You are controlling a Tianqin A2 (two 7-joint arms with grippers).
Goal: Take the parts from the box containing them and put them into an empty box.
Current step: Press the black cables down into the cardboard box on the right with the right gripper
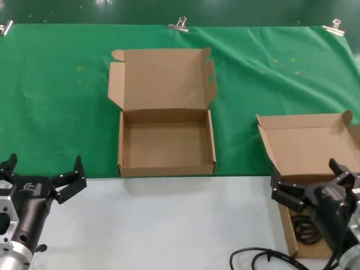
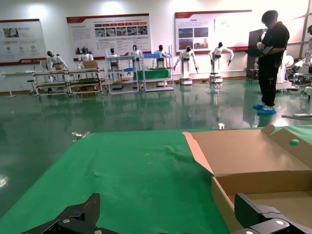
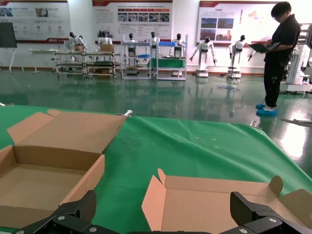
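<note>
Right hand [image 1: 308, 181] open above cords [image 1: 304, 230] in their box [image 1: 315, 147] (left hand [image 1: 44, 171] likewise open)

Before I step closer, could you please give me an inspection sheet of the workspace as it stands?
Surface: green cloth over the far part of a white table, held by metal clips at the back edge.
Job's things: empty box in the middle, lid open; box with cords on the right, lid open; black cords partly visible inside it.
Clutter: nothing seen.
Grippers: left gripper at the near left, jaws open; right gripper above the right box, jaws open.
Cables: thick black cable on the table by the right arm.
Surroundings: person standing in a hall with display robots.
</note>
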